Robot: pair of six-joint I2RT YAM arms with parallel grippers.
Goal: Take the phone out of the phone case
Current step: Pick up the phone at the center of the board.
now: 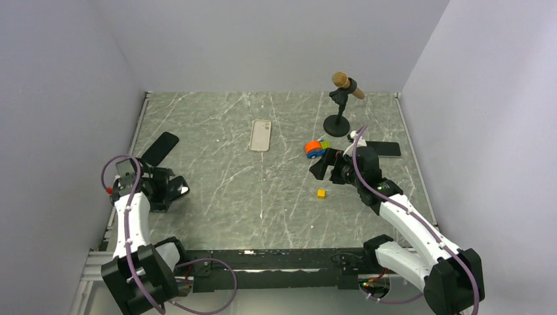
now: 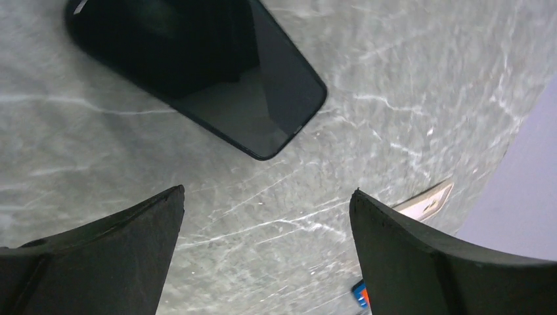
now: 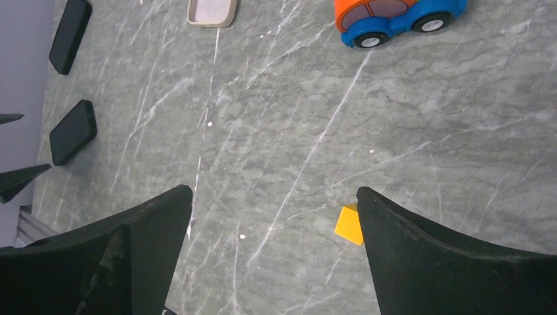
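White links [image 1: 420, 230], black joints [image 1: 453, 279]; looping purple cables [image 1: 355, 159]; black wedge-shaped fingers [image 2: 420, 256].

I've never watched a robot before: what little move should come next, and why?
Probably lower the left gripper onto the black phone. Its jaws stand open and empty, and that phone lies right by it.

you've a smooth marble-look table [image 1: 217, 210], a glossy black phone [image 2: 217, 72], a matt beige case [image 1: 261, 135] at twelve o'clock, a shiny plastic car [image 3: 394, 20].

lab, walled-in robot table [image 1: 263, 210]
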